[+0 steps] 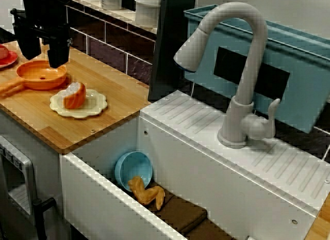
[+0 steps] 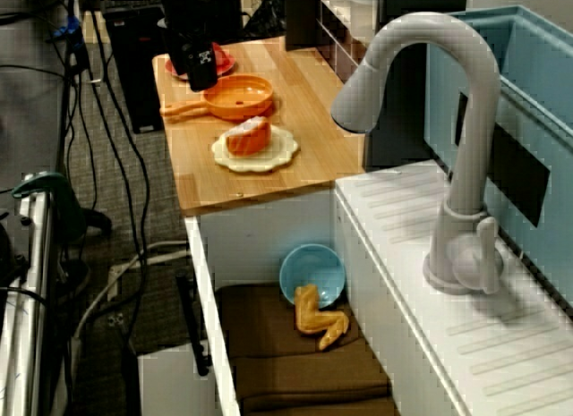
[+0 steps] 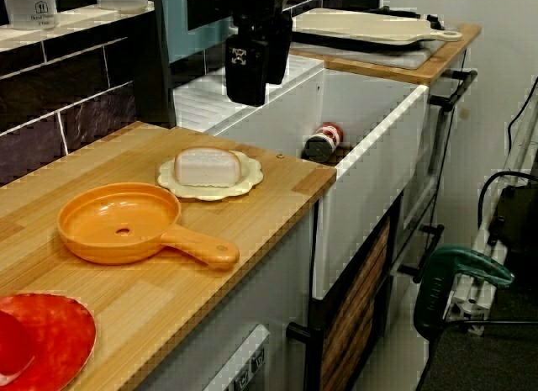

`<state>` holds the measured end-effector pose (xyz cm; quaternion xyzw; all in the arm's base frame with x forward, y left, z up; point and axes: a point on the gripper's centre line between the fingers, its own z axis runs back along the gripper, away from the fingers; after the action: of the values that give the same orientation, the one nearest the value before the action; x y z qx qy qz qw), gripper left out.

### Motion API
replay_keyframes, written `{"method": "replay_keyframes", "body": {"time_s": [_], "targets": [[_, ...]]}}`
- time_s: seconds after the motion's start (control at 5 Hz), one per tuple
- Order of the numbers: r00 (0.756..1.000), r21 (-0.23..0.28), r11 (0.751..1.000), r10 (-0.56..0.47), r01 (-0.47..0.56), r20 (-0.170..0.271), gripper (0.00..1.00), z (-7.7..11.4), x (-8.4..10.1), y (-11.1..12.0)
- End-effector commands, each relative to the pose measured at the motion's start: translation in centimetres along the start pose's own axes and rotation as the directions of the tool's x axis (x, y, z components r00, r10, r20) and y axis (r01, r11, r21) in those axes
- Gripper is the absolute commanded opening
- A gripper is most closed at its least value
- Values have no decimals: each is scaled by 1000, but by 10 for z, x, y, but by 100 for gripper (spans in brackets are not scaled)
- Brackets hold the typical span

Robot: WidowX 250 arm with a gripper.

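The black gripper (image 1: 43,62) hangs in the air by the handle of the orange pan (image 1: 41,75). Its two fingers point down and are spread apart, with nothing between them. It touches nothing.

The pan sits flat on the wood counter (image 1: 108,75), between the red plate (image 3: 59,332) and the cream plate (image 1: 98,105). Its handle points to the counter's front edge. A cake (image 1: 75,95) lies on the cream plate, near the pan.

Down in the sink (image 1: 170,147), a blue bowl (image 1: 135,168) stands on its side because the corner props it up. A yellow toy (image 1: 147,192) lies against it on a brown mat (image 1: 180,214). The tap (image 1: 242,85) bends over the sink.

The gripper is about a hand's width above the counter. In the view from the counter end it seems to float by the sink, but that is only the angle. A can (image 3: 322,142) in the sink shows only in that view. The red plate is cut off at the picture's edge. I cannot tell what the yellow toy is.
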<state>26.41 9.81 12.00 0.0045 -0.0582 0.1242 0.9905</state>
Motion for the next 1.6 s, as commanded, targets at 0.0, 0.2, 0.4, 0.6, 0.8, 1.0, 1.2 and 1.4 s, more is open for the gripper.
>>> {"method": "replay_keyframes", "body": {"time_s": [0.0,0.2,0.4,0.6,0.8,1.0,1.2,1.4], "targets": [[998,6,999,41,-41,56,100,-14,12,8],[996,7,998,67,-67,62,100,-22,16,7],[995,11,996,83,-84,54,100,-29,27,2],[992,8,994,109,-110,62,100,-30,38,-2],[990,5,992,122,-122,66,100,-33,43,-4],[986,10,990,140,-142,86,100,-39,40,-3],[988,19,991,131,-133,81,100,-50,37,-8],[988,25,990,134,-136,81,100,-54,35,-9]]}}
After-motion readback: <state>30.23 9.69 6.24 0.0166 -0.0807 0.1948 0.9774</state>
